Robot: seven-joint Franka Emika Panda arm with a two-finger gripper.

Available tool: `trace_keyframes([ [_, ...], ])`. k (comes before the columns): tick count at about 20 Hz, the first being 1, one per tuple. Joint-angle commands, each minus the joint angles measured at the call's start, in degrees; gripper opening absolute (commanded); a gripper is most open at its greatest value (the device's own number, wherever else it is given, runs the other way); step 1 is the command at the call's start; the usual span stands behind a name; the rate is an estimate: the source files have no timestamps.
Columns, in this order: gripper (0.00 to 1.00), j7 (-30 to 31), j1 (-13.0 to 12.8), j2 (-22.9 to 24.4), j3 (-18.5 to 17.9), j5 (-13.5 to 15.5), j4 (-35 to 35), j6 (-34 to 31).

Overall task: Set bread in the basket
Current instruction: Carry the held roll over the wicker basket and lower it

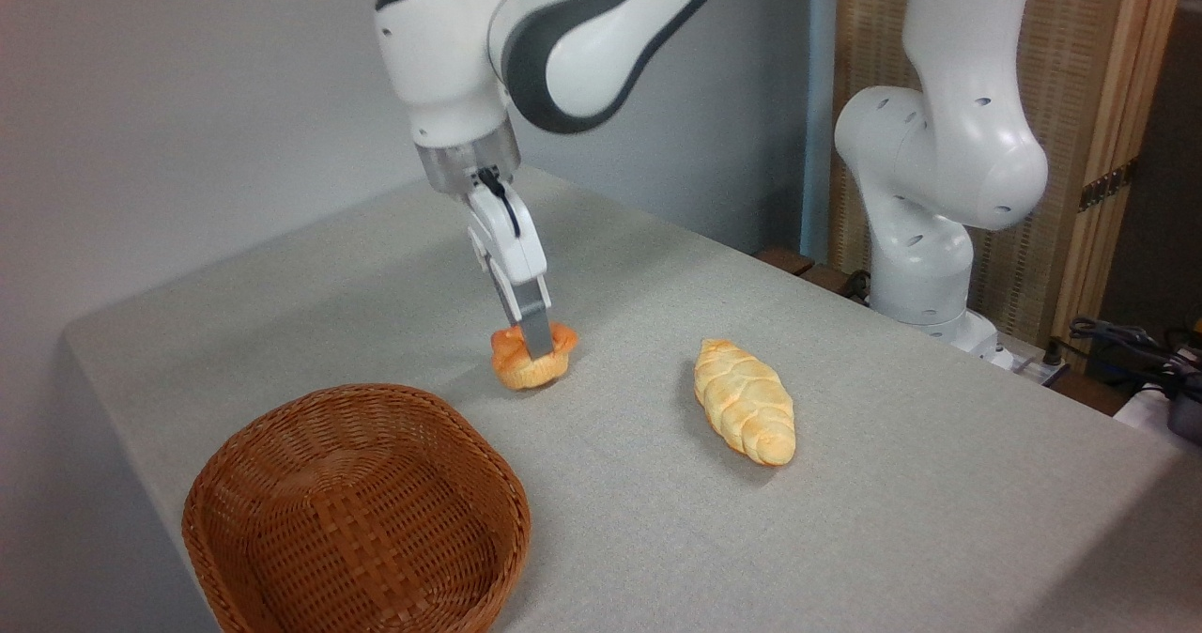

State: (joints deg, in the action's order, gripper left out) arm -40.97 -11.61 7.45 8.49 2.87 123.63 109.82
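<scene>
The hand [535, 347] hung tilted from the white arm, its fingers reaching down into the top of the bread [531, 357]. The near finger [536, 331] stood against the front of the bun, pressed into its knotted top, and the bun bulged out on either side of it, to the left and to the right. The second finger was hidden behind the first, so the grip could not be read fully; from the way the finger sank into the crust, the hand appeared to be pinching the bread. Whether the bun rested on the grey table [892, 483] or sat just clear of it could not be told; a soft shadow lay under it.

Below and to the left of the hand, nearer the camera, stood the basket [282, 464], brown wicker, its far rim near the bread but apart from it. Its hollow held nothing.

To the right of the hand, well apart from the bun, lay a pale braided loaf [746, 400], flat on the table and slanting toward the lower right.

Behind and far to the right of the hand rose the arm's base [925, 267] at the back edge of the table.
</scene>
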Motion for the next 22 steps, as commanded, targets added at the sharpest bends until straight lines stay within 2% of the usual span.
trace_keyframes([
  [1,0.47,-0.34,2.38,-2.87,-1.62,0.73,-13.56,-11.11],
  [3,0.49,-0.60,2.73,-5.94,-3.64,0.99,-19.71,-11.12],
  [6,0.49,-0.42,2.82,-14.71,-5.76,2.57,-32.10,-10.94],
  [8,0.53,-0.25,3.79,-19.47,-5.85,3.01,-37.56,-10.42],
  [11,0.55,-0.25,3.88,-22.30,-5.94,2.93,-39.52,-6.73],
  [13,0.56,-0.07,3.79,-23.79,-5.85,3.01,-39.34,-0.86],
  [15,0.70,0.01,3.79,-24.76,-5.67,2.84,-39.08,1.53],
  [16,0.83,-0.16,3.70,-25.37,-5.33,2.23,-38.99,2.15],
  [18,1.00,-0.25,3.35,-26.78,-5.06,1.09,-38.82,2.59],
  [22,1.00,-0.16,3.09,-27.66,-4.53,0.73,-38.55,3.47],
])
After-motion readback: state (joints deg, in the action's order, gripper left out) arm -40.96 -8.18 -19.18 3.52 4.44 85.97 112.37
